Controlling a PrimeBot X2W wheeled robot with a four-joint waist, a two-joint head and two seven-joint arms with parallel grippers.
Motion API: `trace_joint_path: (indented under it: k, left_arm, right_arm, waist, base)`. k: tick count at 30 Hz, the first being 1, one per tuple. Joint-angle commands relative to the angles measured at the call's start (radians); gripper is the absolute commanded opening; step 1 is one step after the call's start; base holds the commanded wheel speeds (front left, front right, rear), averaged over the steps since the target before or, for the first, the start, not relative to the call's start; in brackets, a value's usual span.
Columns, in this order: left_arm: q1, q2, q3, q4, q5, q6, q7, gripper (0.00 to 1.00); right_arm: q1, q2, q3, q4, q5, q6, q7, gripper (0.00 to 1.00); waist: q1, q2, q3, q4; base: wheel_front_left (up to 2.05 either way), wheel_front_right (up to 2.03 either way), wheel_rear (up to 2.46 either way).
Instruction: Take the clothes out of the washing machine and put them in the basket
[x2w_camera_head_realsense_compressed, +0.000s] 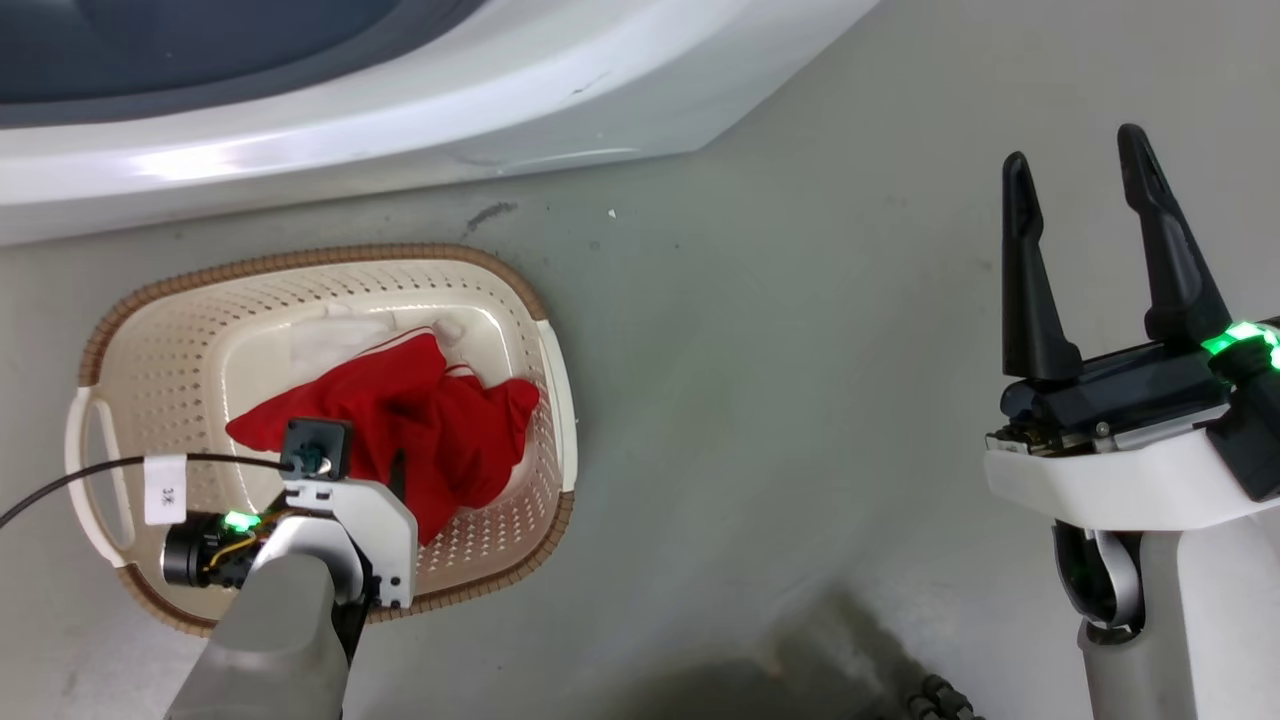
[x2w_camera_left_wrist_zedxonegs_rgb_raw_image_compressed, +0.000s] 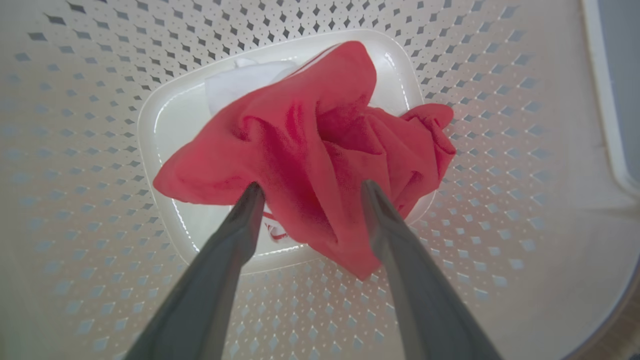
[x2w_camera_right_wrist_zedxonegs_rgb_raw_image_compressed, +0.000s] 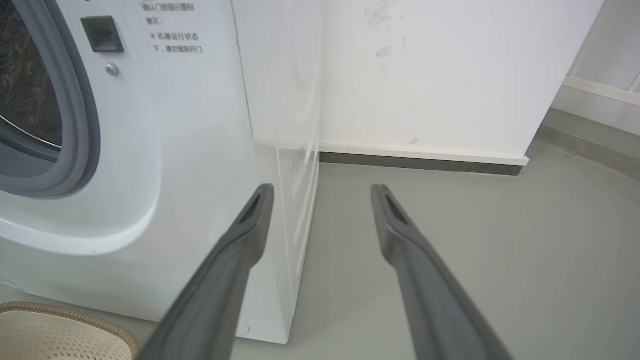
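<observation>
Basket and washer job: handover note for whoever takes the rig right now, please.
Left gripper: open, holding nothing, poised over the clothes inside the basket.
Right gripper: open, empty, above the floor beside the washing machine.
Done: a red and white heap lies in the basket.
Left: the drum is mostly out of frame, so I cannot tell whether more is inside. Check it.
</observation>
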Motion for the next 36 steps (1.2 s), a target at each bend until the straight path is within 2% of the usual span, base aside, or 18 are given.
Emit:
trace_joint_path:
  k: [1, 6, 23, 31, 36]
  left_arm:
    - [0.017, -0.004, -0.004, 0.002, -0.002, 0.001, -0.005, 1.0]
    - [0.063, -0.019, -0.014, -0.058, -0.008, -0.005, -0.007, 1.0]
    - [0.333, -0.05, 0.034, -0.478, -0.032, 0.027, -0.007, 1.0]
    - [0.399, -0.054, 0.077, -0.656, -0.026, 0.043, -0.007, 1.0]
    - [0.387, -0.048, 0.109, -0.766, -0.022, 0.039, -0.007, 1.0]
  right_arm:
    - [0.01, 0.0, 0.001, 0.004, -0.007, -0.001, -0.002, 1.0]
    - [0.036, 0.0, 0.004, 0.018, -0.012, -0.001, -0.002, 1.0]
    - [0.165, 0.0, 0.004, 0.06, -0.03, -0.001, -0.002, 1.0]
    - [0.199, 0.0, 0.013, 0.064, -0.027, -0.001, -0.002, 1.0]
    - [0.207, 0.0, 0.017, 0.066, -0.023, -0.001, -0.002, 1.0]
  waist:
    - [-0.0001, 0.0, -0.028, 0.007]
    - [-0.0001, 0.0, -0.099, 0.021]
    - [-0.0001, 0.0, -0.359, 0.059]
    - [-0.0001, 0.0, -0.426, 0.057]
    - [-0.0001, 0.0, -0.442, 0.05]
  base:
    - [0.0, 0.0, 0.0]
    - [0.0, 0.0, 0.0]
    - [0.0, 0.0, 0.0]
    - [0.0, 0.0, 0.0]
    - [0.0, 0.0, 0.0]
